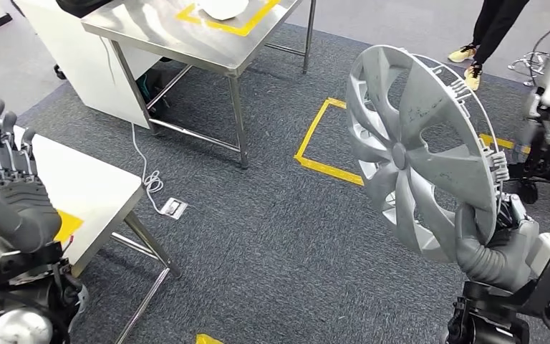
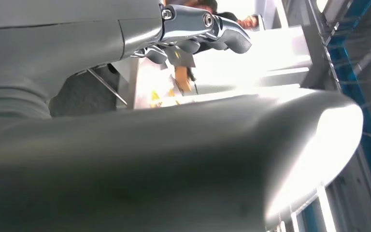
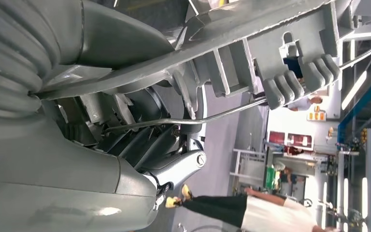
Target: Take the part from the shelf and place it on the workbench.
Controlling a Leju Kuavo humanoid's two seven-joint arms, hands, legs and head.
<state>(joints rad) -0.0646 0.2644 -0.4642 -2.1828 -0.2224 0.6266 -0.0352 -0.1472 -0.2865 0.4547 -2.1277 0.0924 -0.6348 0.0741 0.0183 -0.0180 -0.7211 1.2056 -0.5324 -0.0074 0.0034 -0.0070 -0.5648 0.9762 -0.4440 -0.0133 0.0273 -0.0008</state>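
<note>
The right robot hand (image 1: 488, 247) grips the hubcap (image 1: 421, 154) by its lower rim, holding it upright above the carpet, well apart from the steel table (image 1: 186, 36) ahead-left, while the left robot hand (image 1: 7, 193) is raised, open and empty.

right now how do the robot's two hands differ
The right hand grips the silver wheel cover by its lower rim, holding it upright; the left hand holds nothing, its fingers up and apart. The right hand is over the grey carpet, the left over the white table. Both are grey with a thick thumb.
</note>
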